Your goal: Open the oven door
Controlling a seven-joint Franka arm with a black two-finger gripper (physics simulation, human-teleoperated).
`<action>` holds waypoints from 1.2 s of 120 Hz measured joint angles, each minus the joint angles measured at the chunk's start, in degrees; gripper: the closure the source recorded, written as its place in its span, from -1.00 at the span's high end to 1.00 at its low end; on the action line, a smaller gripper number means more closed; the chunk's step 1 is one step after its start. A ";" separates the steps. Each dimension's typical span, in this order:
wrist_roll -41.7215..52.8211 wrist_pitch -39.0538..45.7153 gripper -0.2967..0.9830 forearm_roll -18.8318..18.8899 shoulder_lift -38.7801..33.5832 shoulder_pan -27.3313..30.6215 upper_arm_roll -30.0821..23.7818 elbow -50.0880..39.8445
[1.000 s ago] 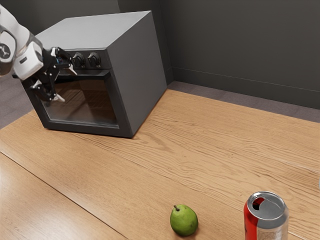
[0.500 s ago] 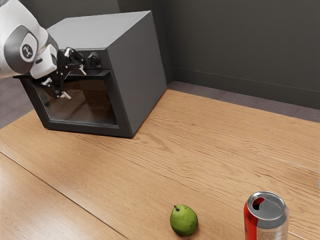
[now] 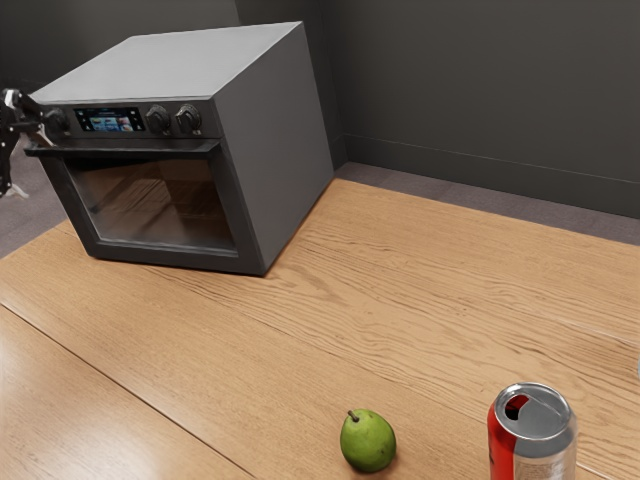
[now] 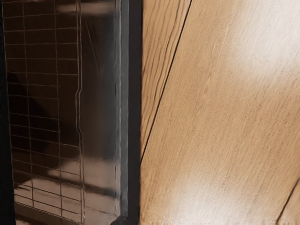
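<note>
Nearest stuff first: the soda can [image 3: 532, 430] and pear [image 3: 368, 441] sit well apart from the oven [image 3: 280, 140], probably just clutter, clear of the door's swing. My gripper [image 3: 30, 165] is near one end of the handle [image 3: 130, 150], fingers apart, I guess to fit around it. Oven door [image 3: 160, 200]'s closed. Table [image 3: 300, 330] is shiny, grainy wood; beyond that, greyish floor [image 3: 480, 198], dark wall [image 3: 480, 90].
</note>
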 joint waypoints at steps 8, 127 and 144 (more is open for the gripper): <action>-1.93 -0.35 0.53 0.31 1.92 -0.24 -0.06 1.83; -11.24 -3.28 0.53 -6.31 17.85 0.05 -1.42 16.05; -11.04 -3.93 0.53 -7.27 19.06 0.72 -1.78 18.22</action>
